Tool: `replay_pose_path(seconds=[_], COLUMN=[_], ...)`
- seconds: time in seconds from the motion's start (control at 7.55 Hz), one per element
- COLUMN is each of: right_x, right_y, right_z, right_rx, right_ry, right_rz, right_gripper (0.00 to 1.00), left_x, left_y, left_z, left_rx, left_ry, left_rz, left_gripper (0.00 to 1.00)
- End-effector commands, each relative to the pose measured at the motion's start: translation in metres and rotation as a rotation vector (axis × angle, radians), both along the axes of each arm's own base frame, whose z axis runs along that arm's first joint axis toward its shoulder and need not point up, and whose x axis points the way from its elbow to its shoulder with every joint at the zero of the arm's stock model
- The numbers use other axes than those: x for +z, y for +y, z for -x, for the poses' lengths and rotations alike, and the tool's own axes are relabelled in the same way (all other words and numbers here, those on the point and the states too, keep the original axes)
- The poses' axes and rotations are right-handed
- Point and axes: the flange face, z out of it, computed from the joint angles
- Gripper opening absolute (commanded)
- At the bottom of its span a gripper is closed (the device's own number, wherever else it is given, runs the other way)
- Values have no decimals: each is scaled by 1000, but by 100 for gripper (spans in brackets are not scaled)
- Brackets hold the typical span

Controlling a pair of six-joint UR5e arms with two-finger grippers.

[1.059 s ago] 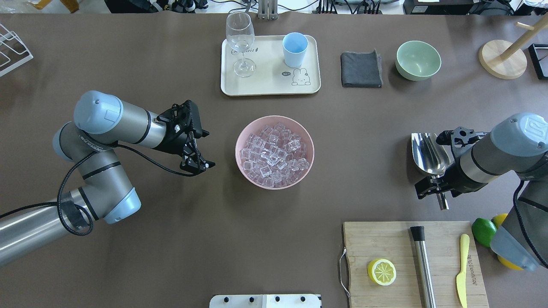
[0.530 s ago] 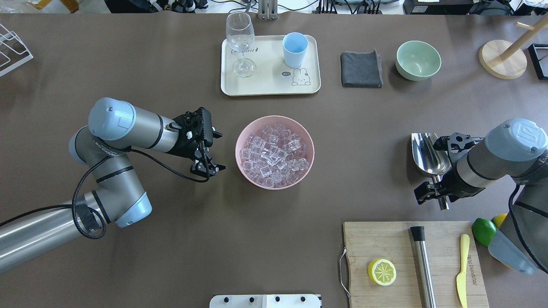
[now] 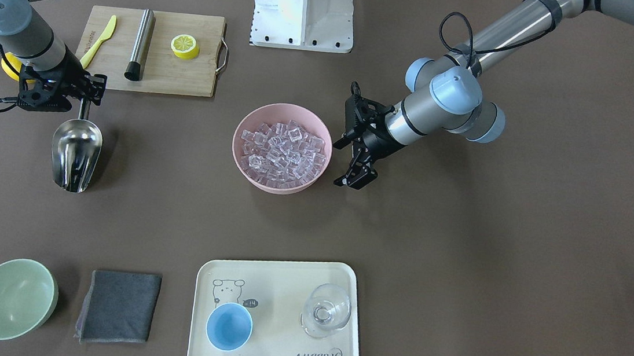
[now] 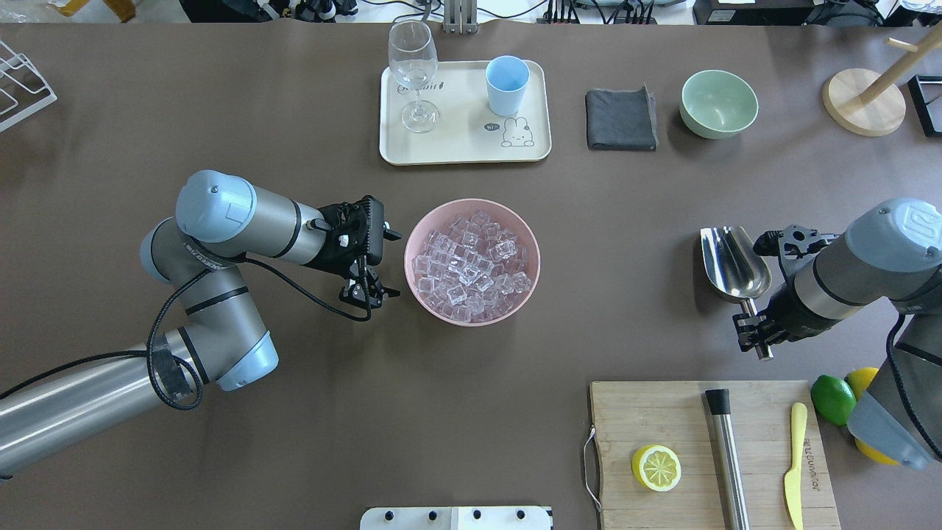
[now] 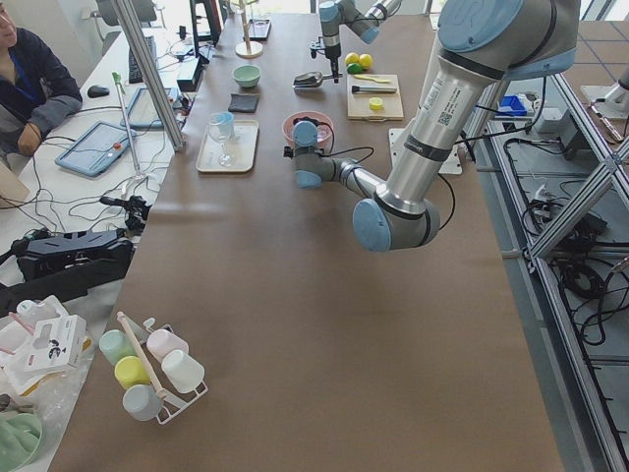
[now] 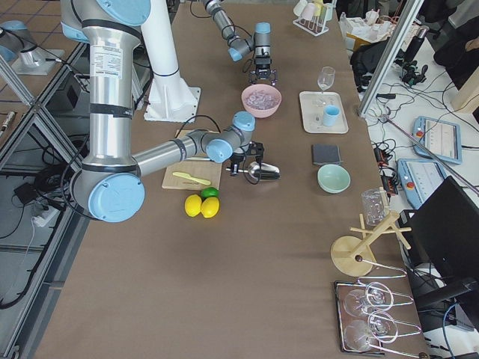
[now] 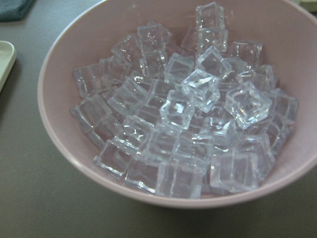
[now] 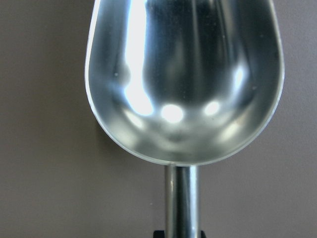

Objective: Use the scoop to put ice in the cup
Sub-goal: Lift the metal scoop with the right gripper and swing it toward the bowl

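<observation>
The ice (image 4: 471,258) fills a pink bowl (image 4: 407,258) at mid-table and also shows in the left wrist view (image 7: 188,114). My left gripper (image 4: 394,265) is open and empty, just beside the bowl's left rim. The steel scoop (image 4: 732,261) lies on the table at the right, its trough empty (image 8: 183,74). My right gripper (image 4: 754,329) is shut on the scoop's handle. The light-blue cup (image 4: 507,85) stands upright and empty on a cream tray (image 4: 456,143) at the far side; the front-facing view shows it too (image 3: 229,325).
A wine glass (image 4: 412,62) stands on the tray beside the cup. A grey cloth (image 4: 622,118) and a green bowl (image 4: 719,103) lie to the tray's right. A cutting board (image 4: 662,412) with a lemon half, a steel cylinder and a yellow knife is near the right arm.
My left arm has moved right, up to the pink bowl's rim. My right gripper has closed on the scoop's handle and the scoop has shifted slightly.
</observation>
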Motion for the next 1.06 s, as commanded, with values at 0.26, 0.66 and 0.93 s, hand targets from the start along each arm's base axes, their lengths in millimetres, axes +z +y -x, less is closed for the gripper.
replay_pose_path(seconds=[0.26, 0.66, 0.93], right_x=[-63, -81, -119], right_y=[-37, -51, -72], right_z=[-58, -61, -52], right_rx=[97, -71, -260], right_ry=[-88, -89, 4], right_rz=[-142, -344, -504], right_gripper=[0, 0, 0], left_x=[-17, -17, -17], left_y=[12, 18, 18], left_z=[-14, -16, -16], left_rx=[17, 28, 27], left_ry=[39, 51, 52], left_rz=[44, 37, 36], left_gripper=[98, 98, 98])
